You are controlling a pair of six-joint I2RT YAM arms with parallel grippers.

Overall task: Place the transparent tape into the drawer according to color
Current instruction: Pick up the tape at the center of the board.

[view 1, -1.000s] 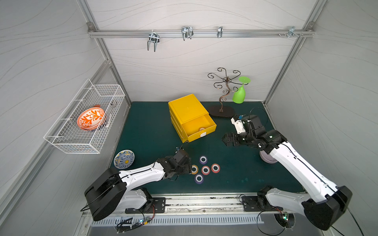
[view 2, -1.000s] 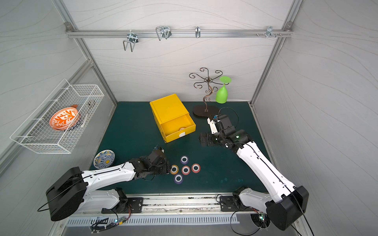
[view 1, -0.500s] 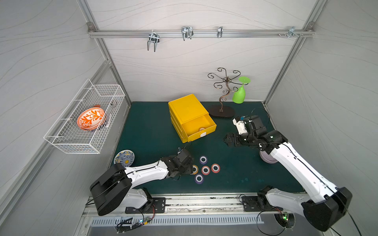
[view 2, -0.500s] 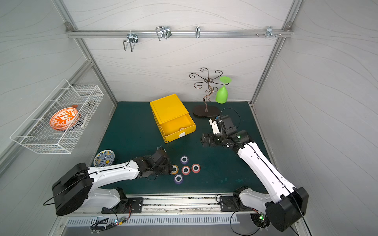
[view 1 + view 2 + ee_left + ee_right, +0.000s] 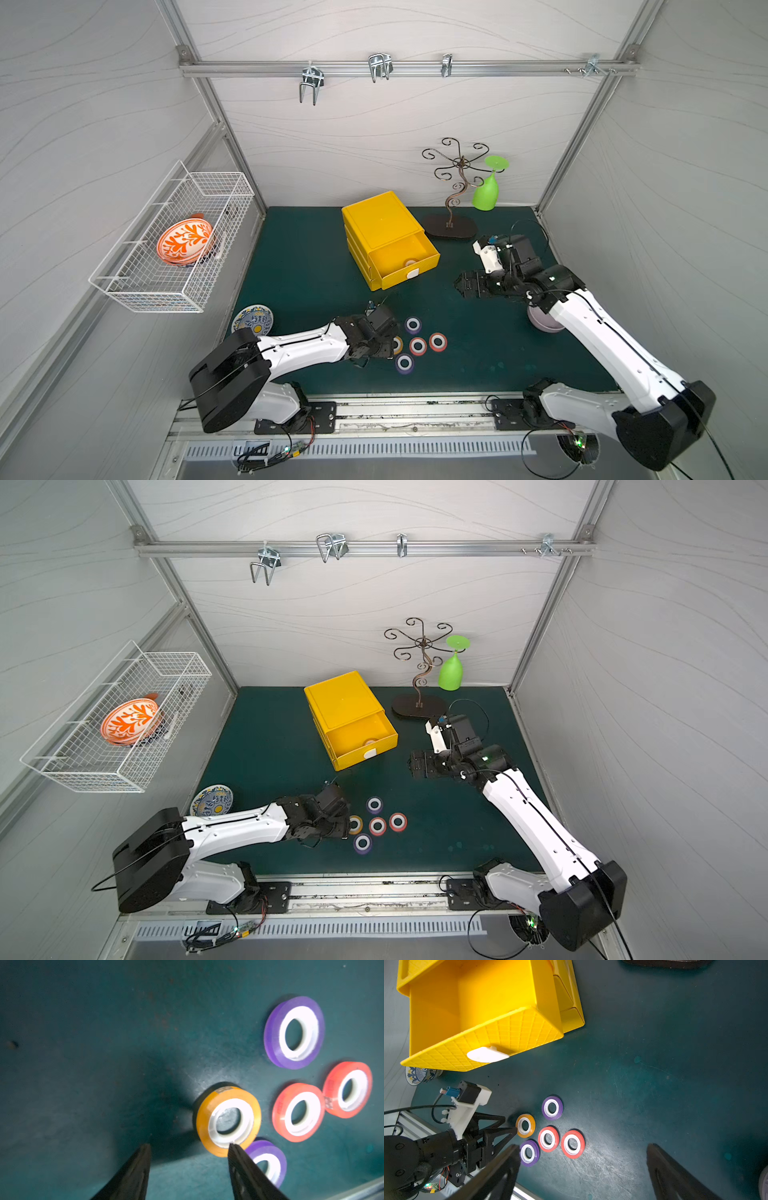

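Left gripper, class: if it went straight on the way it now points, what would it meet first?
Probably the orange-yellow tape roll: it lies just ahead of the open left gripper, one fingertip by its rim.

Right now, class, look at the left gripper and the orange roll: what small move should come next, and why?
Probably slide the left gripper sideways until its fingers straddle the orange roll, before closing. The jaws stand open, but the roll lies off to one side: one finger is at its rim and only mat shows between them.
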